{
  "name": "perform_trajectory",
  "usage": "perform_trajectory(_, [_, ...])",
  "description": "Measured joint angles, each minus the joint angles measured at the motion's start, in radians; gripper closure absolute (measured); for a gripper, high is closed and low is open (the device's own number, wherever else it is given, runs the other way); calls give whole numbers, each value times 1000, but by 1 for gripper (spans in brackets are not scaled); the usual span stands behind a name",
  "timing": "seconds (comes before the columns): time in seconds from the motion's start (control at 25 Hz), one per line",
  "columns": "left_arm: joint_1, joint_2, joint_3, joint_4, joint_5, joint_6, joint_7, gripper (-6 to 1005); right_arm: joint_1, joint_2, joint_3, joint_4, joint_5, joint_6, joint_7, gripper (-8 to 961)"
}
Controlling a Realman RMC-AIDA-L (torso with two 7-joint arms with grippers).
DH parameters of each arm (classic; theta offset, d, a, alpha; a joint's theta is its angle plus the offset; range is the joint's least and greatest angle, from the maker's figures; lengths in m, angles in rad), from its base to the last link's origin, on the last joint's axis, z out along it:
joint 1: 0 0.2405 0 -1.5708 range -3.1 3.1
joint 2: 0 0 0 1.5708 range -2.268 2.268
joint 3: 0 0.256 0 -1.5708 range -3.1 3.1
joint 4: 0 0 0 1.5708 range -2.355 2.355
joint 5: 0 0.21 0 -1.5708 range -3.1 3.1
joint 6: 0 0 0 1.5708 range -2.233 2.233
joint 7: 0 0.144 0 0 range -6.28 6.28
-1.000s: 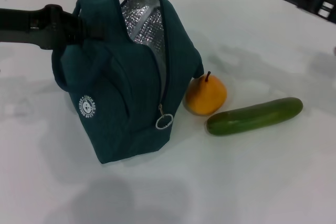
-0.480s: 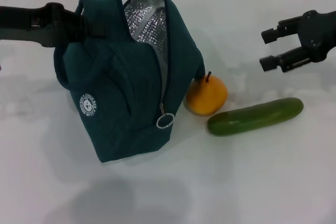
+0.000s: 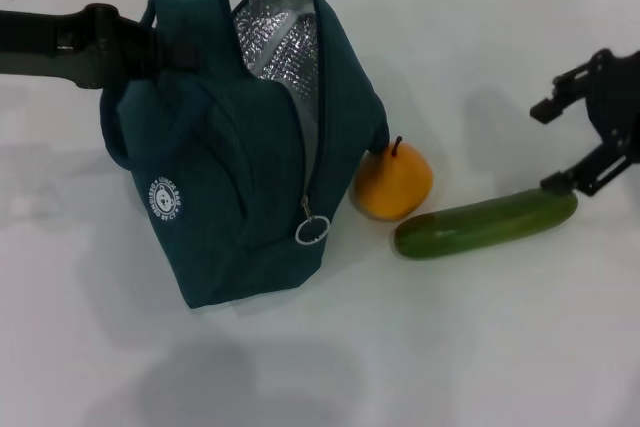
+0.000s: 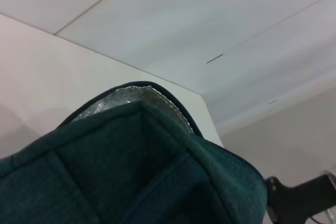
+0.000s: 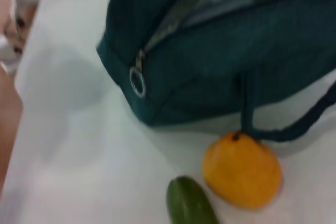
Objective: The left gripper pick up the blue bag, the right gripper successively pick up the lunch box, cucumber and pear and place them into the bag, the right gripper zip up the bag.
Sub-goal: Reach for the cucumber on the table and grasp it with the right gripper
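The blue bag [image 3: 250, 167] stands tilted on the white table, its top unzipped and silver lining [image 3: 280, 37] showing. My left gripper [image 3: 160, 52] is shut on its handle at the upper left. The pear [image 3: 393, 182] rests against the bag's right side, and the cucumber [image 3: 485, 222] lies just right of the pear. Open, my right gripper [image 3: 552, 145] hovers at the cucumber's right end, its lower fingertip [image 3: 556, 184] touching or nearly touching that end. The right wrist view shows the bag [image 5: 220, 61], zip ring [image 5: 137, 82], pear [image 5: 241, 170] and cucumber tip [image 5: 188, 205]. The lunch box is the blue bag.
The white table [image 3: 470, 347] stretches in front of and to the right of the objects. A loose bag handle [image 5: 283, 129] loops down beside the pear. The left wrist view shows the bag's top edge [image 4: 142, 108] and a white wall behind it.
My right gripper has come down from the upper right to the cucumber's right end. The bag, pear, cucumber and left arm have barely moved.
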Motion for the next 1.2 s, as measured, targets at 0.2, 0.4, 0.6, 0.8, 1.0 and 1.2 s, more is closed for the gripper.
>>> perform_trajectory(0.2, [-1,0,0,0,0,-2,-4,957,-12,72,9,-78,-111,-31,-8,71])
perform_trajectory(0.4, [-5,-1,-1,0,3,-3,-4,957,-14,112,4,-72,-168,-2,-49,82])
perform_trajectory(0.6, [-5,-4,-1,0,4,-4,-6,957,-34,137,-44,-60,-176,69,-85,92])
perform_trajectory(0.8, [-3,-7,-1,0,5,-5,-6,957,-39,166,-80,-10,-193,151,-120,102])
perform_trajectory(1.0, [-8,-11,4,0,5,-5,-2,957,-40,185,-118,71,-204,249,-147,113])
perform_trajectory(1.2, [-10,-12,5,0,5,-4,-2,957,-39,190,-135,118,-188,292,-153,123])
